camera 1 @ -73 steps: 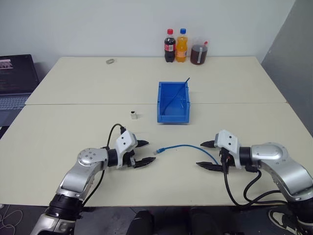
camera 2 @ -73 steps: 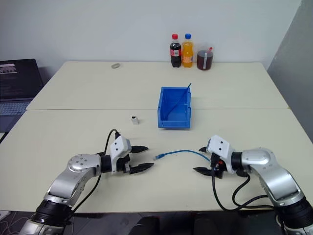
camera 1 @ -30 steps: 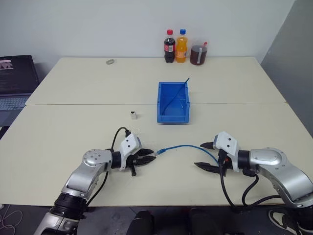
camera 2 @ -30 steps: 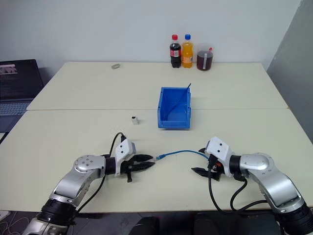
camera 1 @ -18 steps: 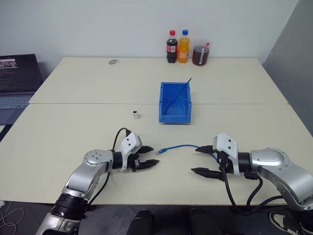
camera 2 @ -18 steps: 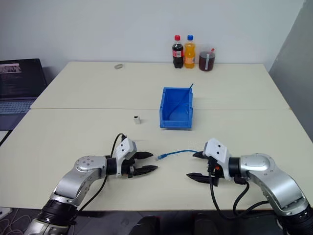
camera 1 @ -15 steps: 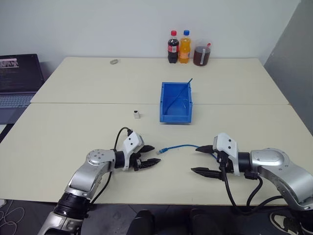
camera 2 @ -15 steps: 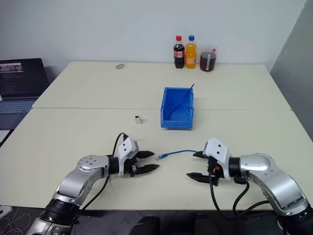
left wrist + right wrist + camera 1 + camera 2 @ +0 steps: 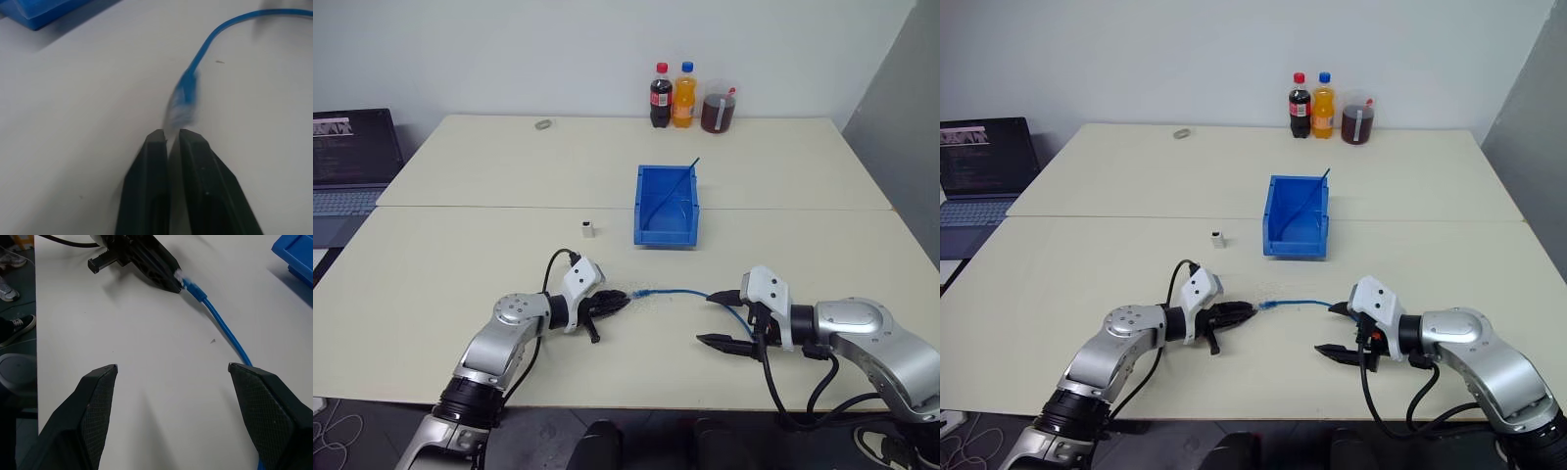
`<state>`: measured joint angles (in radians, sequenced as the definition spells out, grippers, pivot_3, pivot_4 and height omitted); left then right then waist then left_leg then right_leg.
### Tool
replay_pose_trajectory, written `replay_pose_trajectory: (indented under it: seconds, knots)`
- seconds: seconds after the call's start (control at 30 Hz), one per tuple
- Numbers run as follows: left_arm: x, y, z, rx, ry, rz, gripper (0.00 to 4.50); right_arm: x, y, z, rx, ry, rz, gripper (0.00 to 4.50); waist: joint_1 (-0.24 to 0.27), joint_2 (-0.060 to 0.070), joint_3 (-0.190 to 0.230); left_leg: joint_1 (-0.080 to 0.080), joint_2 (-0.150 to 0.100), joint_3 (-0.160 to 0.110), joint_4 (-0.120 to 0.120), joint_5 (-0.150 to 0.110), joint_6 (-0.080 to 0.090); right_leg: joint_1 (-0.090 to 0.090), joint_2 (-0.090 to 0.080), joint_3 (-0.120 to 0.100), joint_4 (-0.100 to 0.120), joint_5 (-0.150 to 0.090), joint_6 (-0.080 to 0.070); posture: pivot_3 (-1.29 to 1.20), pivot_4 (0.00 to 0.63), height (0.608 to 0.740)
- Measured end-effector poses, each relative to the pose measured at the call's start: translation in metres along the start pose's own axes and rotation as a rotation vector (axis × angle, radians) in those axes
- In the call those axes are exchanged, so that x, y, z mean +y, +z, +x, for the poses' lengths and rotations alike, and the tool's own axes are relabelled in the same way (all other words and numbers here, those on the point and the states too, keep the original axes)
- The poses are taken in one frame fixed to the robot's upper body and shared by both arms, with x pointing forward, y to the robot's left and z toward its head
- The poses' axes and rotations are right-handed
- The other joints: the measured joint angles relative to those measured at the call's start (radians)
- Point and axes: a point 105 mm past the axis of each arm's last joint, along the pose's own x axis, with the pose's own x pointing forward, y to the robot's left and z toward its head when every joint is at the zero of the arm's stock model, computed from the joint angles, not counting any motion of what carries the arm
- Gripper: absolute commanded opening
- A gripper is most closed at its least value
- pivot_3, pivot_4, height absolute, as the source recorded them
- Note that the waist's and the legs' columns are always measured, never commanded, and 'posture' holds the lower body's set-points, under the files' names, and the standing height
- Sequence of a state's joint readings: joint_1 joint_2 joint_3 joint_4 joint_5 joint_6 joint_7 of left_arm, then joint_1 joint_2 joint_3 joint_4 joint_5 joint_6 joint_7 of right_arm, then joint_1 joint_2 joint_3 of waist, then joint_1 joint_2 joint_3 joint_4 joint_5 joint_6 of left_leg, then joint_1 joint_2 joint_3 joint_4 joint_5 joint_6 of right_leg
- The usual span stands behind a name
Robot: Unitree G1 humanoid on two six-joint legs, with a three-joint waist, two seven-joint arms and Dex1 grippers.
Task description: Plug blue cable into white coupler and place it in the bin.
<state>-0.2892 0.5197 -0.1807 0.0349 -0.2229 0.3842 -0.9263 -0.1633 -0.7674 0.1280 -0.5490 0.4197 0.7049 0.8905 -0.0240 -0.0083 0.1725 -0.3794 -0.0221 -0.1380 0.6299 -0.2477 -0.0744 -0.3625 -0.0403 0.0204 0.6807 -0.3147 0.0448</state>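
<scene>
— While the left gripper [image 9: 619, 302] lies low on the tabletop [image 9: 460, 264], how do its jaws stand?
— Closed together, tips at the clear plug end of the blue cable [image 9: 680, 292]. The left wrist view shows the plug right at the tips; whether it is pinched between them cannot be told.
— And the right gripper [image 9: 724, 318]?
— Jaws spread wide, holding nothing. The cable's far end runs beneath one of them, on the tabletop.
— Position of the cable overall?
— It lies flat on the tabletop between the two grippers, arching slightly from left to right.
— The white coupler [image 9: 588, 229]?
— Standing alone on the tabletop, beyond the left gripper and just left of the bin [image 9: 667, 233], apart from both.
— The bin?
— Mid-table, with a thin dark blue strand [image 9: 680, 180] leaning inside it. Three drinks [image 9: 683, 96] stand at the far edge; a laptop [image 9: 350, 157] sits off to the left.
</scene>
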Motion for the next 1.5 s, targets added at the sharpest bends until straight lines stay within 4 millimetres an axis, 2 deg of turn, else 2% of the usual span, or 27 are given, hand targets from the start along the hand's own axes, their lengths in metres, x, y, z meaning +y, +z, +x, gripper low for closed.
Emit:
replay_pose_trajectory:
  seconds: [0.37, 0.4, 0.53, 0.57, 0.63, 0.73, 0.93, 1.07, 1.3, 1.43, 1.5]
  knots:
    - [0.001, -0.001, -0.003, -0.010, -0.001, -0.001, 0.01, 0.000, 0.000, 0.000, -0.001, -0.003, -0.001, 3.86, -0.003, 0.000, 0.000, 0.000, 0.000, 0.000, 0.000, 0.000, 0.000, 0.000, 0.000, 0.000, 0.000, 0.000, 0.000, 0.00, 0.150, 0.740]
    - [0.000, -0.001, -0.004, -0.015, -0.006, -0.010, 0.36, 0.000, -0.001, -0.001, 0.000, -0.005, 0.004, 3.86, -0.003, 0.000, 0.000, 0.000, 0.000, 0.000, 0.000, 0.000, 0.000, 0.000, 0.000, 0.000, 0.000, 0.000, 0.000, 0.00, 0.150, 0.740]
    - [-0.001, -0.003, -0.010, -0.018, -0.012, -0.015, 1.06, -0.001, -0.002, -0.004, -0.007, -0.016, 0.019, 3.86, -0.007, 0.000, 0.000, 0.000, 0.001, 0.000, 0.000, 0.000, 0.000, -0.001, 0.000, 0.000, 0.000, 0.000, 0.000, 0.00, 0.150, 0.740]
    - [-0.003, -0.004, -0.014, -0.017, -0.018, -0.024, 1.41, -0.001, -0.001, -0.006, -0.018, -0.017, 0.032, 3.86, -0.010, 0.000, 0.000, 0.000, 0.001, 0.000, -0.001, 0.000, 0.000, -0.001, 0.001, 0.000, 0.000, 0.000, 0.000, 0.00, 0.150, 0.740]
    - [-0.004, -0.006, -0.023, -0.012, -0.022, -0.050, 1.65, 0.000, -0.001, -0.010, -0.019, -0.017, 0.040, 3.86, -0.012, 0.000, 0.000, -0.001, 0.002, 0.001, -0.001, 0.000, 0.000, -0.003, 0.001, 0.001, 0.000, 0.000, 0.000, 0.00, 0.150, 0.740]
    - [-0.011, -0.011, -0.038, 0.004, -0.046, -0.081, 2.34, 0.001, -0.005, -0.015, -0.009, -0.015, 0.066, 3.86, -0.010, 0.000, 0.000, -0.002, 0.002, 0.001, -0.001, 0.000, 0.000, -0.004, 0.001, 0.001, 0.001, 0.000, -0.001, 0.00, 0.150, 0.740]
    - [-0.021, -0.009, -0.035, -0.006, -0.073, -0.089, 3.48, 0.004, -0.002, -0.015, -0.020, -0.003, 0.064, 3.86, -0.005, 0.000, 0.000, -0.002, 0.001, 0.001, -0.001, 0.000, 0.000, -0.004, 0.001, 0.001, 0.000, 0.000, -0.001, 0.00, 0.150, 0.740]
    - [-0.026, -0.003, -0.016, -0.030, -0.059, -0.058, 3.48, 0.004, 0.002, -0.012, -0.029, 0.004, 0.057, 3.86, 0.004, -0.001, 0.000, -0.002, 0.001, 0.000, 0.000, 0.000, 0.000, -0.003, 0.000, 0.000, 0.000, 0.000, 0.000, 0.00, 0.150, 0.740]
    - [-0.026, 0.003, 0.002, -0.038, -0.043, -0.023, 3.48, 0.005, 0.001, -0.011, -0.029, -0.001, 0.060, 3.86, 0.009, -0.001, 0.000, -0.002, 0.000, 0.000, 0.000, 0.000, 0.000, -0.002, 0.000, 0.000, 0.000, 0.000, 0.000, 0.00, 0.150, 0.740]
    - [-0.022, 0.003, 0.006, -0.028, -0.042, -0.004, 2.86, 0.004, 0.001, -0.011, -0.030, -0.005, 0.060, 3.86, 0.009, 0.000, 0.000, -0.001, 0.000, 0.000, 0.000, 0.000, 0.000, -0.001, 0.000, 0.000, 0.000, -0.001, 0.001, 0.00, 0.150, 0.740]
    - [-0.021, 0.002, 0.007, -0.022, -0.046, 0.001, 2.39, 0.004, 0.001, -0.011, -0.030, -0.007, 0.061, 3.86, 0.009, 0.000, 0.000, -0.001, 0.000, 0.000, 0.000, 0.000, 0.000, -0.001, 0.000, 0.000, 0.000, -0.001, 0.001, 0.00, 0.150, 0.740]
